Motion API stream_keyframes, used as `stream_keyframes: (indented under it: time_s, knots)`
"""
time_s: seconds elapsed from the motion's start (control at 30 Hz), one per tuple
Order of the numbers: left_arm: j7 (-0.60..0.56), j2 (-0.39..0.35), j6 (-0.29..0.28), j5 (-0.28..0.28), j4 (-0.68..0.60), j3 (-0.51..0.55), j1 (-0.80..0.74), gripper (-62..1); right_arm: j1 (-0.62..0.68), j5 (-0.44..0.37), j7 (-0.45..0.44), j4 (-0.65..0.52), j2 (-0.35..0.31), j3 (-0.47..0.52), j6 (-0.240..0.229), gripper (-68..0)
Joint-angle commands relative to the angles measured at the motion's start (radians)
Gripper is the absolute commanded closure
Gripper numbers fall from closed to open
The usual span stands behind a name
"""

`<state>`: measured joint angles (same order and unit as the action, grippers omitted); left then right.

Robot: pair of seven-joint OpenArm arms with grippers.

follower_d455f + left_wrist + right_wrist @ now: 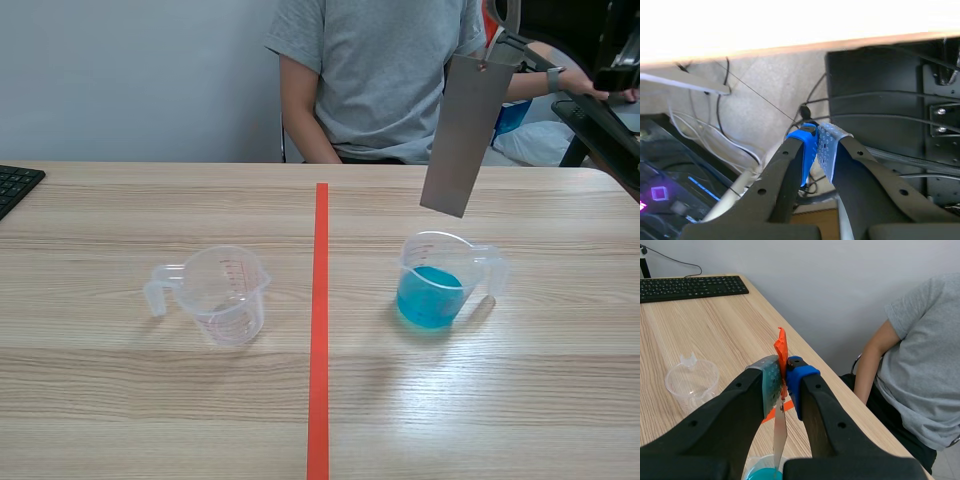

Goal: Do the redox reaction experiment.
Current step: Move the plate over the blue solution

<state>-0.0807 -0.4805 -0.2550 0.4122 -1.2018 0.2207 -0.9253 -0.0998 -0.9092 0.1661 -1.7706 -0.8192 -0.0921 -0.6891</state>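
At the far left, we see a keyboard (15, 185) on the worktop (150, 400). Our left tool (816, 131) hangs low, off the worktop's edge, facing cables (740, 90) underneath. Its pads are pressed together on nothing. Left of the tape line (320, 330) stands an empty cup (225, 292), its handle turned left. Right of the line stands a clear cup (440, 285), part full of blue liquid, its handle turned right. Over it hangs a grey strip (465, 135), slightly tilted, its lower end above the rim. Our right tool (782, 375) is raised high and held nearly level, clamped on the strip's top end beside an orange tab (781, 347). A person (390, 70) sits across the worktop.
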Motion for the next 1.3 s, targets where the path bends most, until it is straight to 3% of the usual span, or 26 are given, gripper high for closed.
stream_keyframes:
  time_s: [0.0,0.13,0.4,0.53,0.67,0.8,1.07,1.27]
  knots:
    - [-0.013,-0.056,-0.002,0.034,-0.021,0.004,-0.021,-3.6,-0.019,-0.015,-0.014,0.001,0.000,0.012,0.003,-1.5]
    - [-0.013,-0.162,-0.002,0.113,-0.043,0.004,-0.042,-3.6,-0.019,-0.015,-0.014,0.001,0.000,0.012,0.003,-1.5]
    - [-0.052,-0.396,-0.010,0.193,-0.128,0.004,-0.040,-3.6,-0.019,-0.015,-0.014,0.001,0.000,0.012,0.003,-1.5]
    - [-0.068,-0.496,-0.096,0.198,-0.181,0.004,0.010,-3.6,-0.019,-0.015,-0.013,0.001,0.000,0.012,0.003,-1.5]
    - [-0.066,-0.547,-0.183,0.198,-0.230,0.000,0.114,-3.6,-0.019,-0.015,-0.011,0.001,0.000,0.012,0.003,-1.5]
    - [-0.063,-0.608,-0.216,0.198,-0.293,-0.072,0.215,-3.6,-0.019,-0.015,-0.010,0.001,0.000,0.012,0.003,-1.5]
    - [-0.047,-0.594,-0.215,0.197,-0.353,-0.335,0.539,-3.6,-0.019,-0.015,-0.007,0.001,0.000,0.012,0.003,-1.5]
    - [0.030,-0.501,-0.212,0.154,-0.352,-0.568,0.800,-3.6,-0.019,-0.015,-0.007,0.001,0.000,0.012,0.003,-1.5]
